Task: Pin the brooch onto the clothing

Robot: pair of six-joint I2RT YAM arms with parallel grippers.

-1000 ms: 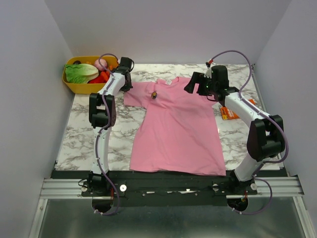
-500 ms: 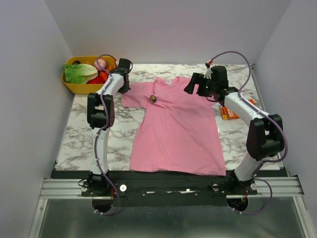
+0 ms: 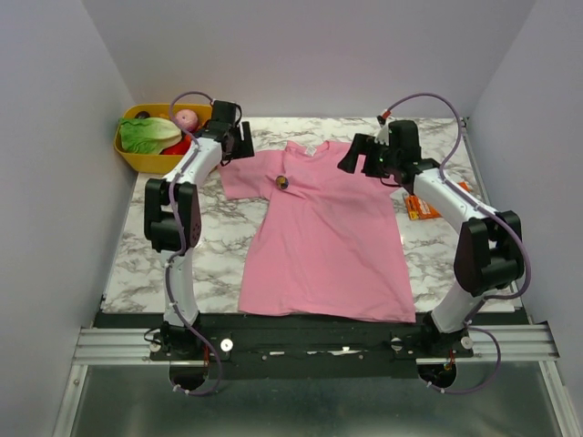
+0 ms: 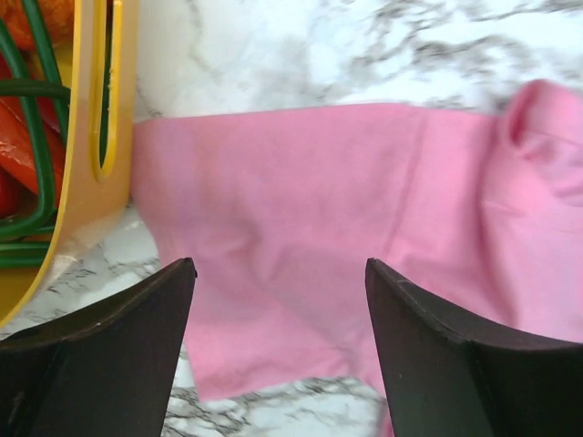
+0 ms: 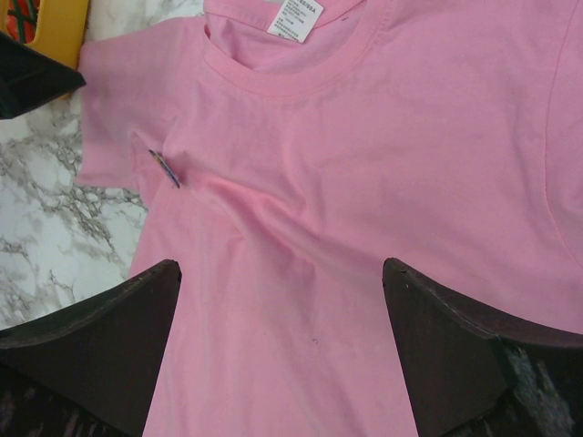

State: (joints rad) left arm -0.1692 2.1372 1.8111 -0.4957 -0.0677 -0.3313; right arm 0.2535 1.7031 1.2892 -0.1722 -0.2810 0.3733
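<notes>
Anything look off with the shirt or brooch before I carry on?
Mostly fine. The brooch sits on the T-shirt near its sleeve, but in the right wrist view it looks tilted on edge, with fabric puckered around it.

The brooch (image 3: 282, 182) lies on the pink clothing (image 3: 328, 246) near the left claw (image 3: 240, 142).

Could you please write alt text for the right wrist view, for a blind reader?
A plain pink cotton T-shirt fills the frame, lying on a white marble table, its neck label at the top. A tiny dark brooch sits edge-on by one sleeve seam; the right pincer stands open below.
</notes>
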